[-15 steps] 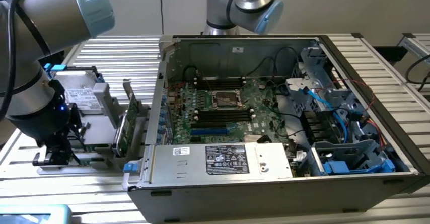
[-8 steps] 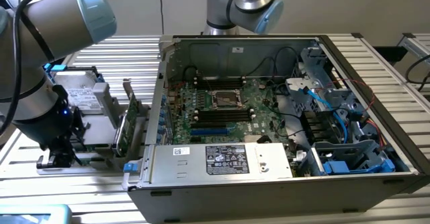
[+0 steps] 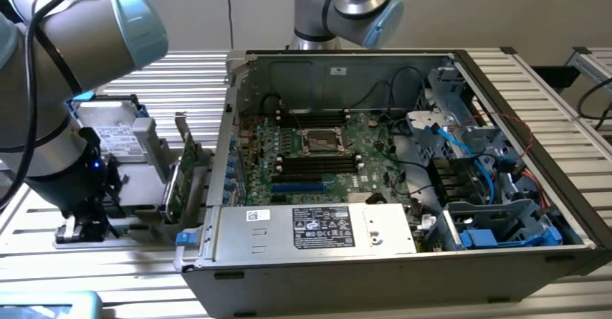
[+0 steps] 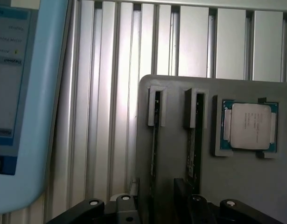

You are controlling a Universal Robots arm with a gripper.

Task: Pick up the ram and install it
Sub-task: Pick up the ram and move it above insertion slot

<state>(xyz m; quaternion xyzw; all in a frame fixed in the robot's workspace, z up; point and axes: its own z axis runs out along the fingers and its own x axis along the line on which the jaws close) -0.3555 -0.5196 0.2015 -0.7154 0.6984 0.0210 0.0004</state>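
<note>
Two ram sticks stand on edge in slots of a grey holder plate [image 4: 236, 186]: one ram stick [image 4: 154, 140] and a second [image 4: 192, 149] beside it. My gripper [image 4: 158, 207] hangs low over the plate, open, with its dark fingers [image 4: 182, 200] on either side of the first stick's near end and nothing held. In the exterior view the gripper [image 3: 84, 222] is at the left, over the same holder [image 3: 125, 229] beside the open computer case [image 3: 383, 254]. The motherboard's black memory slots [image 3: 317, 164] lie inside the case.
A processor chip [image 4: 249, 126] sits in a recess of the holder. A tall green expansion card [image 3: 186, 168] stands between the gripper and the case wall, and a hard drive behind the gripper. A pale blue tablet [image 4: 22, 102] lies beside the holder on the ribbed aluminium table [image 4: 110, 93].
</note>
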